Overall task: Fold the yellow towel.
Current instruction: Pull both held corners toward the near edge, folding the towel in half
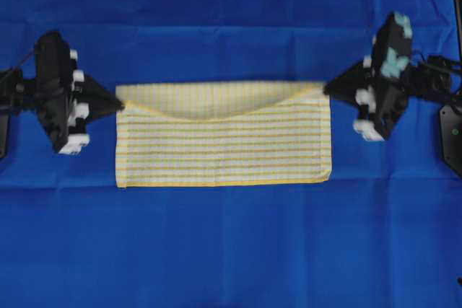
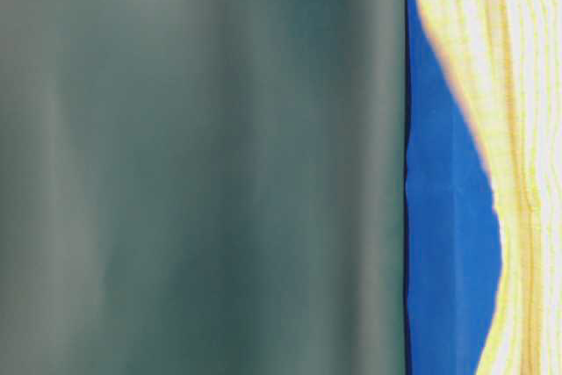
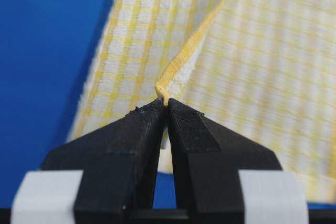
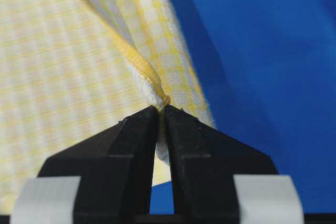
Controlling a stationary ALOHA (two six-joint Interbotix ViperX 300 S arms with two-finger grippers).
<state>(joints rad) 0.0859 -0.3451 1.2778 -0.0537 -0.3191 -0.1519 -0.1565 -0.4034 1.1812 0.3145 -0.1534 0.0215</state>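
Note:
The yellow towel [image 1: 224,142], white with fine yellow checks and a yellow hem, lies as a wide rectangle on the blue cloth, its far part lifted and sagging toward the middle. My left gripper [image 1: 119,103] is shut on the towel's far left corner; in the left wrist view the hem [image 3: 181,61] runs straight into the pinched jaws [image 3: 165,102]. My right gripper [image 1: 326,89] is shut on the far right corner, with the hem [image 4: 134,61] bunched between the closed tips [image 4: 161,107]. The table-level view shows only a strip of towel [image 2: 518,129].
A blue cloth [image 1: 231,250] with fold creases covers the whole table. A blurred grey-green surface [image 2: 202,164] fills most of the table-level view. A dark fixture [image 1: 451,135] stands at the right edge behind the right arm.

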